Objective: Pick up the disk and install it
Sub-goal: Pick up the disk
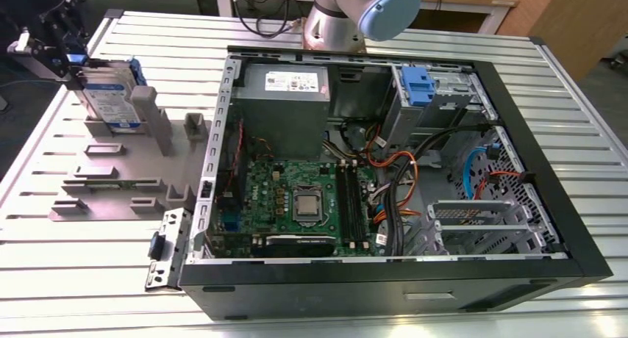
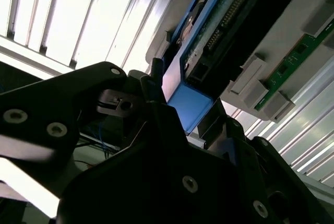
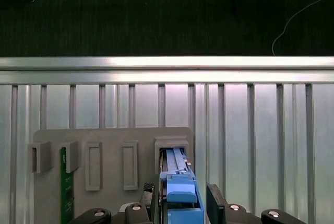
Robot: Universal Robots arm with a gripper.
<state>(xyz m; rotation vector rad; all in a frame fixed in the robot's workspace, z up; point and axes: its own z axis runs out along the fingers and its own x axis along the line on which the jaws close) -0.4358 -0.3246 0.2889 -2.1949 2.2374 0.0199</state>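
Right now my hand point(image 3: 182, 207) straddles the disk point(image 3: 181, 185), jaws apart on either side; it stands upright in the grey holder point(image 3: 109, 139) by the surface's point(image 3: 250, 130) edge.

Disk point(image 1: 106, 97): silver body, white-and-blue label, blue rails along the edges. It is stood upright on edge in a slot of the grey holder block point(image 1: 98, 187), far side, at the exterior view's left.
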